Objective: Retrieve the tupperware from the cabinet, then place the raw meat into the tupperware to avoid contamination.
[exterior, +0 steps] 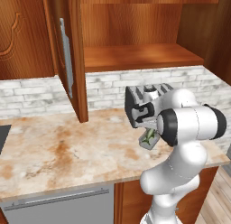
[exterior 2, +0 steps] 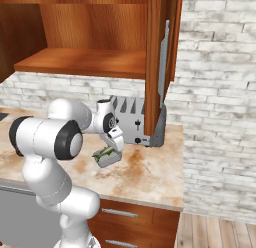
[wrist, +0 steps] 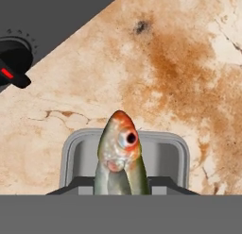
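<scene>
White arm (exterior: 180, 173), dark joints

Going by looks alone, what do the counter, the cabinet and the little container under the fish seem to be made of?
The counter looks like polished stone, marble or granite: beige with rusty veining. The cabinet looks like varnished reddish-brown wood, with visible grain on its shelves and door. The container looks like matte grey plastic, with a plain surface and rounded rim, though thin metal cannot be excluded. The fish held over it by the hand looks glossy and wet.

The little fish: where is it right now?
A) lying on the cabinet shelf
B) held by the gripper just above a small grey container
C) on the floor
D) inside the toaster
B: the fish hangs between the fingertips over the grey container on the counter.
</scene>
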{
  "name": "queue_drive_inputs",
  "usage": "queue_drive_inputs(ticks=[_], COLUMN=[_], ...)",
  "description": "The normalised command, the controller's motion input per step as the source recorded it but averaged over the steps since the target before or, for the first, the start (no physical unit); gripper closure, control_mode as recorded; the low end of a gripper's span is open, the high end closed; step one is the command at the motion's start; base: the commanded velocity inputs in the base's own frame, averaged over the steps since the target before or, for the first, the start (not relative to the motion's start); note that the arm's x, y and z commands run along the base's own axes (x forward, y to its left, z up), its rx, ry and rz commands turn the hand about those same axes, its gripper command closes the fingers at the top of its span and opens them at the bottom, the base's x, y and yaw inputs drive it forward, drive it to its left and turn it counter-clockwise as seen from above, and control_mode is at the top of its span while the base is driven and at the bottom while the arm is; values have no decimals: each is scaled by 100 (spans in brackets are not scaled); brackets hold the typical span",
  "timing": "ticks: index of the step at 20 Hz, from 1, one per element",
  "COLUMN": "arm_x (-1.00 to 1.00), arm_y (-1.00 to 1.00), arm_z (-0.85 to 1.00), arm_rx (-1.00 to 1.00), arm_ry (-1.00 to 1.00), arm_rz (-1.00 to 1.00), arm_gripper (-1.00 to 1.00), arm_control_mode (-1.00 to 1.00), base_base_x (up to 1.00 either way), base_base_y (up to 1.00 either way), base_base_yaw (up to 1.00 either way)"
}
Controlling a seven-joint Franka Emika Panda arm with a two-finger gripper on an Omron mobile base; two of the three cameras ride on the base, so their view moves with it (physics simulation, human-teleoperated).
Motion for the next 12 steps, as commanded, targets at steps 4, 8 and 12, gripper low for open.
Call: queue_drive_inputs(ticks=[4, 8, 12], arm_x=[0, 0, 1], arm_y=[0, 0, 0], arm_z=[-21, -34, -41], arm_rx=[0, 0, 0], arm_ry=[0, 0, 0], arm_rz=[-2, -1, -1], arm_gripper=[100, 100, 100], arm_control_mode=[-100, -100, -100], base_base_x=[0, 0, 0], base_base_y=[0, 0, 0], base_base_yaw=[0, 0, 0])
